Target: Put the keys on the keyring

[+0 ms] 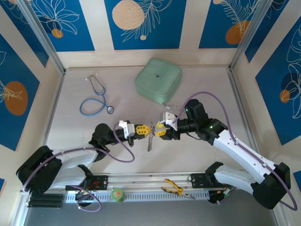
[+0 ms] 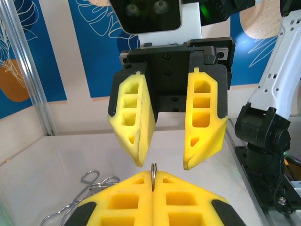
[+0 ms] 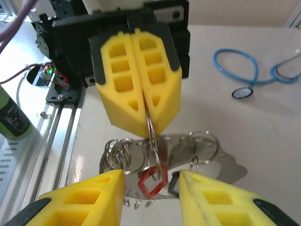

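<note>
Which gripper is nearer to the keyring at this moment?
Left. The left gripper is shut on the keyring; the right gripper stands open facing it, close but not gripping.

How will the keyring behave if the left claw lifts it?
Likely swings: the shut left claw pinches the keyring by one thin wire. Its small rings and red tag look loose, so they'd probably dangle and tangle. Smooth wire may slip.

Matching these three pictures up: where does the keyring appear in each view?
Top external: keyring at centre, dangling from the left gripper.
Left wrist: keyring bottom centre, a thin edge pinched between shut jaws.
Right wrist: keyring at centre, below the shut jaws.
Shared landmark: the left gripper holding it.
</note>
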